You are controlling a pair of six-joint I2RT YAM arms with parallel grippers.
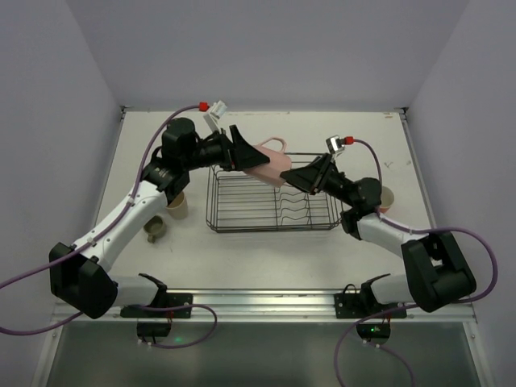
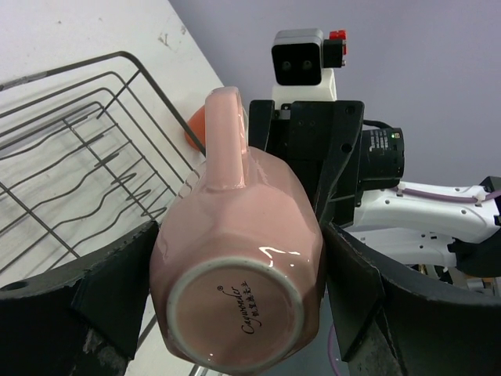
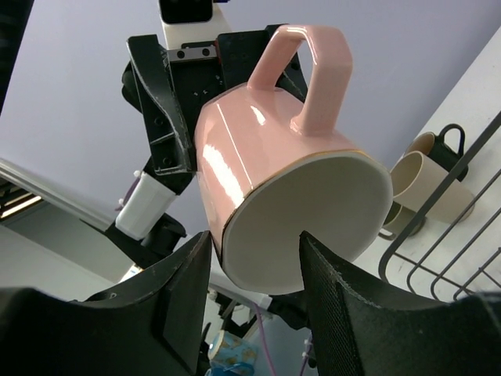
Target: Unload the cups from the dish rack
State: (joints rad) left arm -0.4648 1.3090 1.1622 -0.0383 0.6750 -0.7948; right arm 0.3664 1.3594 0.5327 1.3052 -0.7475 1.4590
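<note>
The pink cup (image 1: pixel 262 161) hangs on its side in the air above the far edge of the black wire dish rack (image 1: pixel 274 230). My left gripper (image 1: pixel 246 157) is shut on it, its fingers (image 2: pixel 117 290) pressing both sides of the body near the base (image 2: pixel 235 313). My right gripper (image 1: pixel 292 176) is open at the cup's mouth. In the right wrist view its jaws (image 3: pixel 254 258) straddle the rim of the pink cup (image 3: pixel 266 157), one finger in front of the opening and one outside. The rack holds no cups that I can see.
A cream-beige cup (image 1: pixel 177 205) and an olive-grey cup (image 1: pixel 155 230) stand on the table left of the rack. An orange cup (image 1: pixel 385 197) stands right of it, by my right arm. The rack's wavy dividers (image 2: pixel 86 157) lie below the held cup.
</note>
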